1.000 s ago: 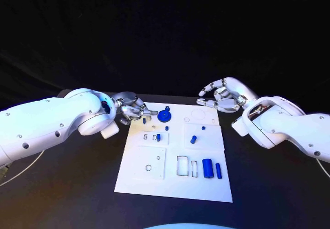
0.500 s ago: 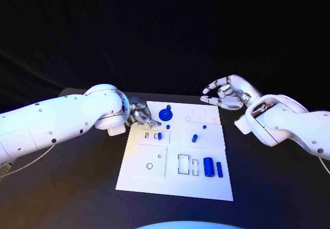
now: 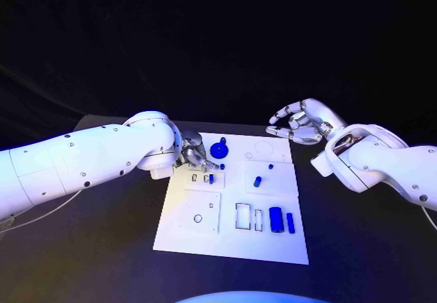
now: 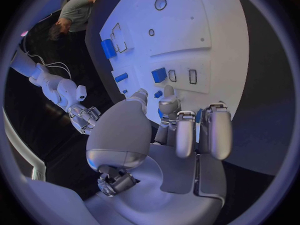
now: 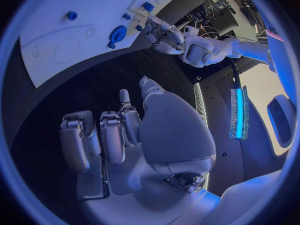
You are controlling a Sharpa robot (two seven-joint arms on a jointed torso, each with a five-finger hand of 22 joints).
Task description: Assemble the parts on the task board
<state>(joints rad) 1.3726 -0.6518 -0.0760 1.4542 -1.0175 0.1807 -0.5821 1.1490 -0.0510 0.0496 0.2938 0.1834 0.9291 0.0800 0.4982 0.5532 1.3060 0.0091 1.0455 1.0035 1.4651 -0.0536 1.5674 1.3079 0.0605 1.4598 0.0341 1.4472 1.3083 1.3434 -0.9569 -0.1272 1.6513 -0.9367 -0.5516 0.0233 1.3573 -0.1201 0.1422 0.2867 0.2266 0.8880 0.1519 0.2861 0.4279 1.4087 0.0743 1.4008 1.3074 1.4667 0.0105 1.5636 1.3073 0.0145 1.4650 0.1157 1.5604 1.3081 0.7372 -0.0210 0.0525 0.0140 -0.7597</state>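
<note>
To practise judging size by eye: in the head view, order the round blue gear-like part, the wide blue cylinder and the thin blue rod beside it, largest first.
1. Wide blue cylinder.
2. Round blue gear-like part, which lies farther from the camera.
3. Thin blue rod: similar in length to the cylinder, clearly narrower.

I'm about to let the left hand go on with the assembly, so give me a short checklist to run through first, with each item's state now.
1. Left hand over the task board, at its far left part: ok.
2. Left hand holding a part: cannot tell; its fingers curl down and hide what is beneath them.
3. Right hand off the board, beyond its far right corner: ok.
4. Right hand holds nothing, fingers apart: ok.
5. Large blue cylinder and thin blue rod lying side by side near the board's near right: ok.
6. Blue round part at the far edge, beside the left hand: ok.
</note>
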